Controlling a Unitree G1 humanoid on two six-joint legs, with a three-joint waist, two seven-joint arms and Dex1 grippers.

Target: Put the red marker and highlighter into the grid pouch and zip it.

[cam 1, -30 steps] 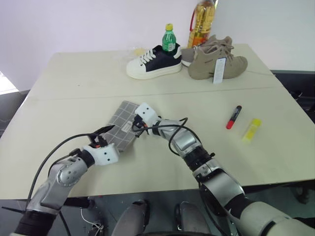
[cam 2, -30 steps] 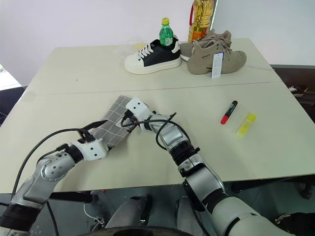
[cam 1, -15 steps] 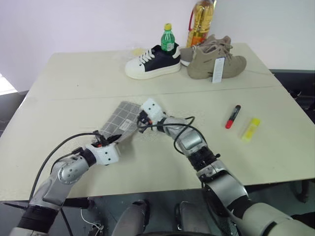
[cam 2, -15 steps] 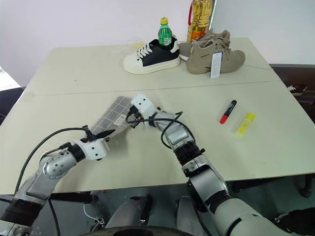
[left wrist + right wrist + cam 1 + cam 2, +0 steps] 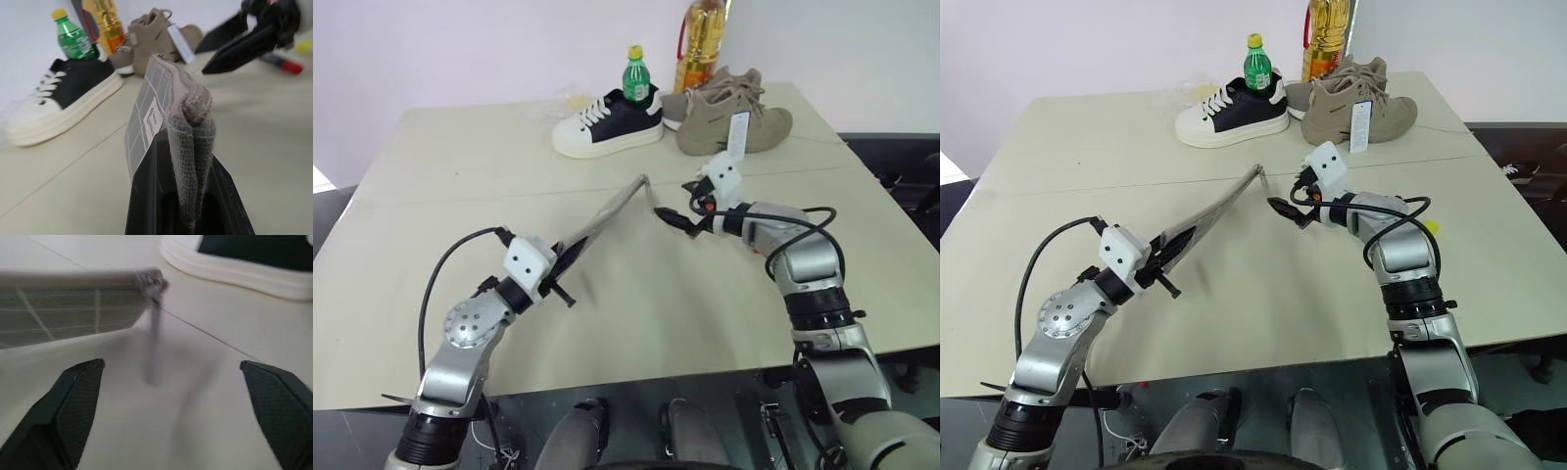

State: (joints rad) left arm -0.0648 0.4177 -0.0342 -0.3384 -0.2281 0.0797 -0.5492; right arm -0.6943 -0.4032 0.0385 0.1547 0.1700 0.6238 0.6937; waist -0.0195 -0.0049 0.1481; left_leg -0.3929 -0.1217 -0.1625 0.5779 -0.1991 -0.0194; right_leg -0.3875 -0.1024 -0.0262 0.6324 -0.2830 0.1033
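The grid pouch [image 5: 607,211] hangs above the table, edge-up and slanting away, its near end pinched in my shut left gripper [image 5: 570,262]. In the left wrist view the pouch [image 5: 151,105] rises between the black fingers [image 5: 146,196], its white label showing. My right gripper [image 5: 671,217] hovers open just right of the pouch's far end, touching nothing. The right wrist view shows that end, with the zipper pull [image 5: 154,284] dangling between the spread fingers. The red marker [image 5: 286,64] and the highlighter [image 5: 305,46] lie on the table beyond the right gripper.
At the table's far edge stand a white-and-black sneaker [image 5: 607,122], a green bottle [image 5: 635,73], a pair of tan shoes [image 5: 729,113] with a tag, and an oil bottle [image 5: 700,44]. A seam crosses the table [image 5: 460,196].
The left gripper shut on the pouch's near end and lifted it off the table, turning it edge-up. The right gripper let go of the pouch, opened and swung right.
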